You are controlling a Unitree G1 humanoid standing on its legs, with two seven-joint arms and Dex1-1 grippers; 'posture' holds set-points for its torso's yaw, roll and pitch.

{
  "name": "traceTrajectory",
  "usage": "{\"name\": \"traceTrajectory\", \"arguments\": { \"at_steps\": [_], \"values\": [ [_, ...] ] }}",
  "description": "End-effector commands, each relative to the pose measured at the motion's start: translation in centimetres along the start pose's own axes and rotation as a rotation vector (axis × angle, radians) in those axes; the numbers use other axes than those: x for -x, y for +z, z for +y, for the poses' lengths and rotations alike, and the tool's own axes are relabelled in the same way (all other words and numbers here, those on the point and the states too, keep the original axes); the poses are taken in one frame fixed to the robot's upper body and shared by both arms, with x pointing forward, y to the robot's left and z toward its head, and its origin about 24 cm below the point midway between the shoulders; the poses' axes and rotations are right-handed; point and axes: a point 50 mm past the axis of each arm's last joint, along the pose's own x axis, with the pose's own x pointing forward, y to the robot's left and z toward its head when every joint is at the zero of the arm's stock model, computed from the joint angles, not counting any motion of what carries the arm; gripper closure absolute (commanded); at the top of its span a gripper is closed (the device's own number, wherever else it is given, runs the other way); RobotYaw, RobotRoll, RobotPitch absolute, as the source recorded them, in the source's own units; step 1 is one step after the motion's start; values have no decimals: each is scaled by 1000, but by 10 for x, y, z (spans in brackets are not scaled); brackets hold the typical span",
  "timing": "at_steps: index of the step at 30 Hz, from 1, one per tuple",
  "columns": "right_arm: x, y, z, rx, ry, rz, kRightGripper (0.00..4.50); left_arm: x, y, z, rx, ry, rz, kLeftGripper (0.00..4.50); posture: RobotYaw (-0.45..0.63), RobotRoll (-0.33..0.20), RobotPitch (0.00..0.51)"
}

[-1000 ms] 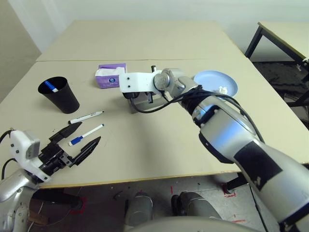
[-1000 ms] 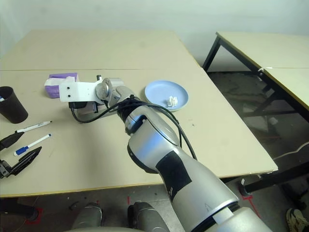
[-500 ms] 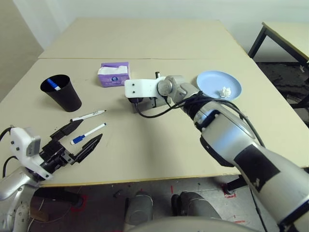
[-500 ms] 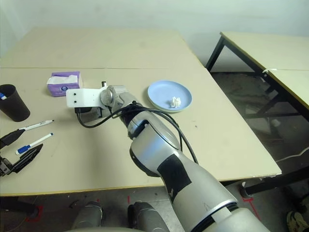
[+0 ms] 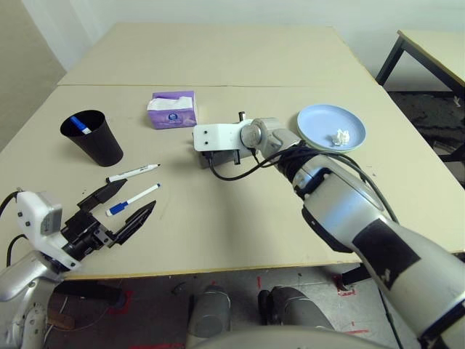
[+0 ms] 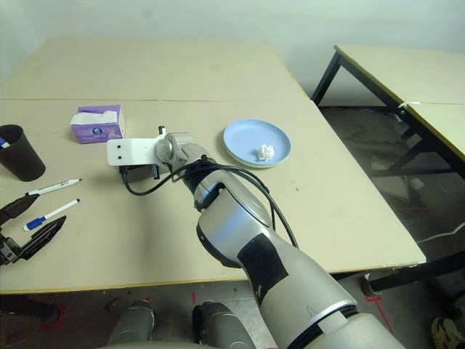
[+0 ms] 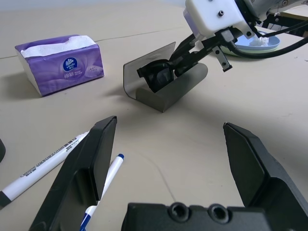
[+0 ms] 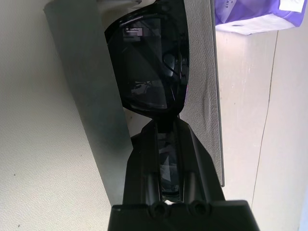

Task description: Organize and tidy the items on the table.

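Tool (image 7: 185, 54) of the right arm angles down, gripping sunglasses (image 7: 159, 75) in case (image 7: 166, 86).

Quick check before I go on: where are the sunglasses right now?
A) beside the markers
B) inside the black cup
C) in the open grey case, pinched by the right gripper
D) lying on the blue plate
C: the left wrist view shows the right gripper pinching the sunglasses in the open grey case.

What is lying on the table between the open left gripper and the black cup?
Two white markers: the black-capped marker nearer the black cup, the blue-capped marker nearer the left gripper. The left eye view shows this best.
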Motion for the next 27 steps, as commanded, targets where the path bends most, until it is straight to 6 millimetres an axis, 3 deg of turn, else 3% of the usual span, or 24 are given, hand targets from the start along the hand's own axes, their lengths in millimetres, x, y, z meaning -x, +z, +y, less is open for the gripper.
{"name": "traceTrajectory", "arguments": {
  "at_steps": [1, 9, 15, 21, 27],
  "values": [
    [-4, 3, 6, -8, 11, -9, 3045, -3, -3, -2, 12, -13, 5, 0, 211, 0, 104],
    [1, -1, -3, -14, -17, -1, 110, -7, -8, 2, 16, -25, 5, 0, 189, 0, 96],
    [12, 0, -20, -91, -35, -52, 47, -11, -11, 4, 16, -26, -5, 0, 164, 0, 85],
    [48, -9, -58, -273, 3, -227, 47, -12, -15, 7, 16, 13, -21, 0, 148, 0, 78],
    [101, -54, -80, -454, 44, -364, 47, -16, -17, 15, 5, 110, -50, 0, 133, 0, 71]
  ]
}}
